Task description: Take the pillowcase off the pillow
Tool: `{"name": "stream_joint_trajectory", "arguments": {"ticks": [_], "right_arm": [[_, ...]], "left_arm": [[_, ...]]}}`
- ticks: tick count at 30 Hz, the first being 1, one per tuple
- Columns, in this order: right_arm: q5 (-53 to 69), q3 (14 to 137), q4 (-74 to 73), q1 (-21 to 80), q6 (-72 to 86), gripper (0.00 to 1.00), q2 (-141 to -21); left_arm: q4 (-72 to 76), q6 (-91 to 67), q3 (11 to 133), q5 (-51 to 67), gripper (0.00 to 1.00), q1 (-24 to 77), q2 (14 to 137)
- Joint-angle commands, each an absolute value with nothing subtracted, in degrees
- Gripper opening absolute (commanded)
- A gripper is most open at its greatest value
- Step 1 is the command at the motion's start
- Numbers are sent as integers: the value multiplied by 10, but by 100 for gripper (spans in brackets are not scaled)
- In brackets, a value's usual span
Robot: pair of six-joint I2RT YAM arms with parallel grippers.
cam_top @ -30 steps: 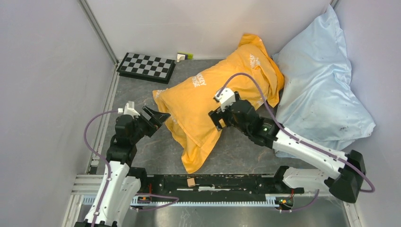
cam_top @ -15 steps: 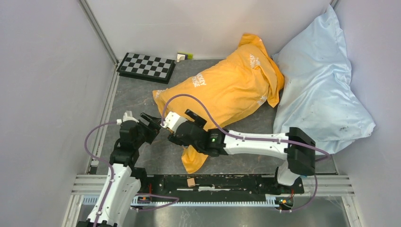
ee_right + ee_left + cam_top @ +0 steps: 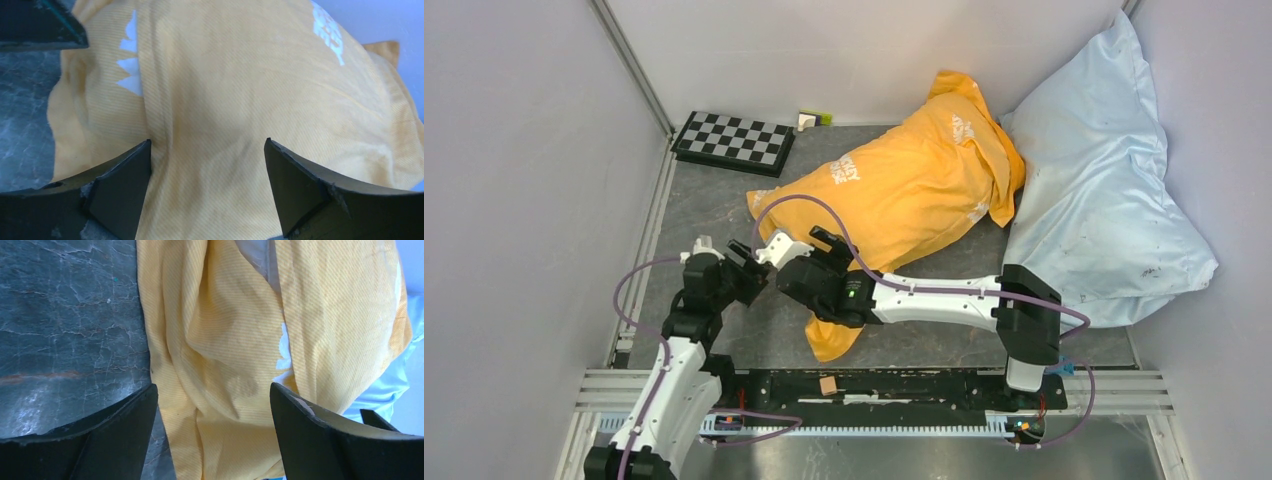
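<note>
The pillowcase [image 3: 894,190] is lying stuffed on the desk [image 3: 724,200], stretching away ahead of both claws. It is looking thin, soft and light, likely to slide off the plump pillow [image 3: 257,254], which is probably showing only as a white sliver ahead of the left claw [image 3: 749,262]. That claw is hovering low, jaws spread wide, gripping nothing. The right arm is reaching across leftward, its claw [image 3: 802,248] gaping just as wide over the cloth, also empty. The slack, flat end beneath it is probably offering the easiest pinch.
</note>
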State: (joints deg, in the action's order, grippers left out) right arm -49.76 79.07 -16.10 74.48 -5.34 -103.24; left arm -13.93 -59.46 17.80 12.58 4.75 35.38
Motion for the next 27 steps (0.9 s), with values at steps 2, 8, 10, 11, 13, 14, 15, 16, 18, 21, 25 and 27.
{"name": "stream_joint_trajectory", "arguments": {"ticks": [2, 8, 10, 11, 13, 14, 15, 16, 18, 21, 25, 27], "right_arm": [[-577, 817, -156, 716, -49, 78, -1009], [-541, 776, -142, 674, -46, 64, -954], [-497, 762, -134, 666, -47, 67, -936], [-474, 757, -133, 663, -43, 69, -928], [-451, 751, -132, 661, -38, 69, -922], [-449, 750, -133, 661, -36, 69, -922], [-453, 751, -137, 661, -35, 69, -924], [-457, 752, -142, 661, -34, 68, -927], [-458, 752, -147, 661, -35, 67, -933], [-432, 749, -148, 662, -35, 65, -938], [-427, 745, -143, 662, -33, 61, -939], [-443, 744, -143, 662, -32, 51, -939]], "left_arm": [[-53, -612, 163, 184, 88, 49, 382], [32, -620, 163, 259, 92, 64, 433], [47, -621, 168, 254, 94, 81, 439], [50, -621, 172, 246, 94, 91, 442], [56, -621, 179, 231, 95, 112, 449], [62, -622, 181, 225, 95, 121, 455], [71, -625, 181, 219, 95, 129, 463], [82, -630, 180, 216, 95, 135, 472], [107, -637, 179, 215, 95, 142, 493], [140, -637, 180, 222, 99, 148, 515], [170, -632, 174, 222, 91, 156, 529], [170, -621, 169, 222, 74, 156, 538]]}}
